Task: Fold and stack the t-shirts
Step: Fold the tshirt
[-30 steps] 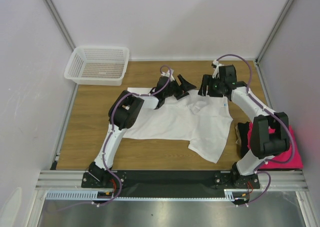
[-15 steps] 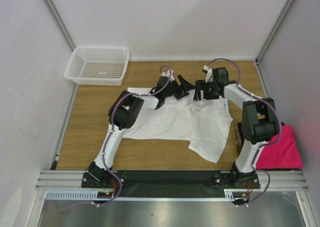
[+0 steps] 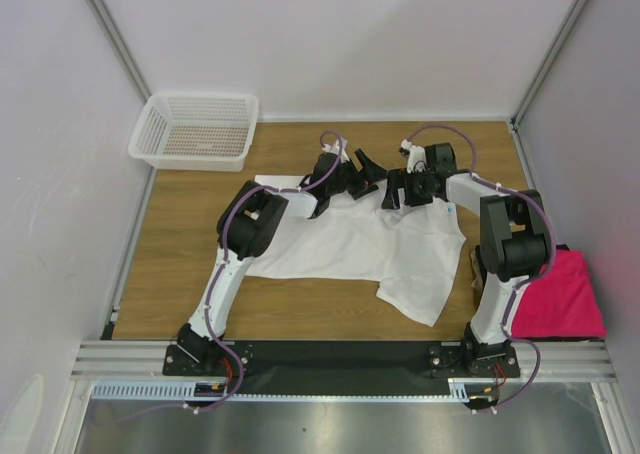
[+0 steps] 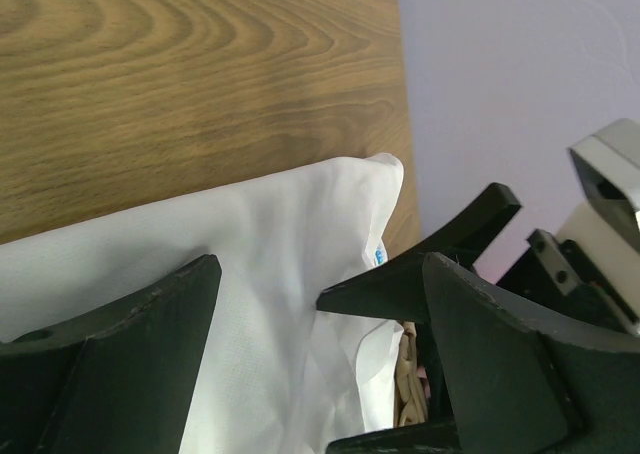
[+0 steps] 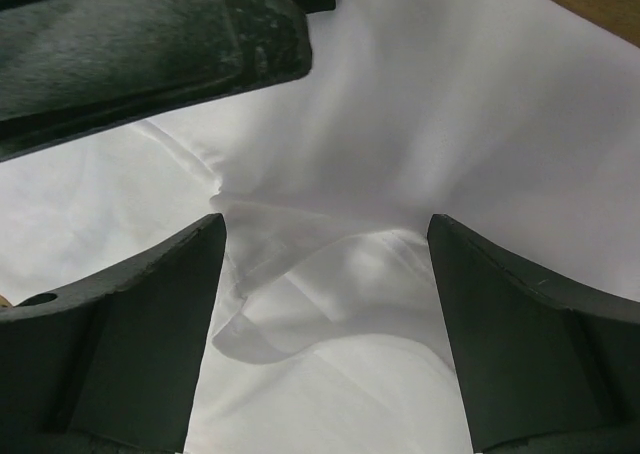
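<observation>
The bench (image 3: 190, 234) is spanned mid-frame by the white t-shirt (image 3: 360, 244), spread but rumpled at lower right. The pink t-shirt (image 3: 570, 304) is seen at the right edge. Soft, limp, light cloth is expected, best pinched along its top edge. There the left end effector (image 3: 368, 172) and right end effector (image 3: 395, 189) are seen open, seemingly gripping nothing, near the blue tag (image 4: 378, 255).

Our left gripper (image 4: 318, 269) holds its jaws wide above the white t-shirt (image 4: 270, 234) — a small blue tag (image 4: 377, 255) sits at the cloth's rumpled edge. Farther off we see bare wooden table (image 4: 180, 74); another black finger (image 4: 440, 239) crosses on the right.
</observation>
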`<state>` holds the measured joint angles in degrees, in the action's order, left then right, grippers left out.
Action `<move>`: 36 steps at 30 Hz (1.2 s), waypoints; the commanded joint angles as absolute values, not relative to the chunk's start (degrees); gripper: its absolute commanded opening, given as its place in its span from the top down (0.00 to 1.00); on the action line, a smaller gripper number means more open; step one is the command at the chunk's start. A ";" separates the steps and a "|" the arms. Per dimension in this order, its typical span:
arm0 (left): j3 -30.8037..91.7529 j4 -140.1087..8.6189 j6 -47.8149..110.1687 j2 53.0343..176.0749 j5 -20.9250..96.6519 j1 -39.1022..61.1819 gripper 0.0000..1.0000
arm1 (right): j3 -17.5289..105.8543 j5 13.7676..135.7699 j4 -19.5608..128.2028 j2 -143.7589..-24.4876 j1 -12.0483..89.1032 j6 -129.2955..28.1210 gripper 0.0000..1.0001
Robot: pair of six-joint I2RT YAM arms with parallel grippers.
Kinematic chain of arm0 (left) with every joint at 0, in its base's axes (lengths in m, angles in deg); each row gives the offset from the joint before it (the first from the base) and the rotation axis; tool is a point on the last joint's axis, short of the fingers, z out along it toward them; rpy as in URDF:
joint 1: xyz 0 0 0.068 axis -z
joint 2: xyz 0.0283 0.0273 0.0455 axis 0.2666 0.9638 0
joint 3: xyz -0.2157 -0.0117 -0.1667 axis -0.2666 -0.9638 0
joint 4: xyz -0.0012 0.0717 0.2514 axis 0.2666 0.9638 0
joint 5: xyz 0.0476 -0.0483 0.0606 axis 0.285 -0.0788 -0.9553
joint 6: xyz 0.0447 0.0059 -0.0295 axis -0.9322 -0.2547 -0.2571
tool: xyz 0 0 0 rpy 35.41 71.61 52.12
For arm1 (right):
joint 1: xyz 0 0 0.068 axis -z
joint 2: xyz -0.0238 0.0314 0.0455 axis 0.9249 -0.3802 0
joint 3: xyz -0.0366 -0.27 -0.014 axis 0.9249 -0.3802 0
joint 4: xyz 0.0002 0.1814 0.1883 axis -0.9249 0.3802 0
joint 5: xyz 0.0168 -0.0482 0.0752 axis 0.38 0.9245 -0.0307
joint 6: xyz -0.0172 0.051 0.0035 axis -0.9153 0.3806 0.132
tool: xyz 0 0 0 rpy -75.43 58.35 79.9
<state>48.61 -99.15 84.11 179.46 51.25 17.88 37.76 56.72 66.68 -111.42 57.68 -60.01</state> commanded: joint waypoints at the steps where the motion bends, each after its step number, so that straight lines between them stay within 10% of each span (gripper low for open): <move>1: 47.60 -96.60 83.32 179.77 51.14 17.41 0.11 | 39.89 54.02 64.45 -113.34 57.99 -60.92 0.12; 36: 47.16 -96.60 83.32 179.86 51.40 17.15 0.11 | 21.70 57.61 77.36 -90.07 50.69 -47.74 0.27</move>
<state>48.61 -99.13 84.28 179.46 51.27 17.75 21.74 56.48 73.89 -95.55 51.27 -50.24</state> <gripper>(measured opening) 0.889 0.731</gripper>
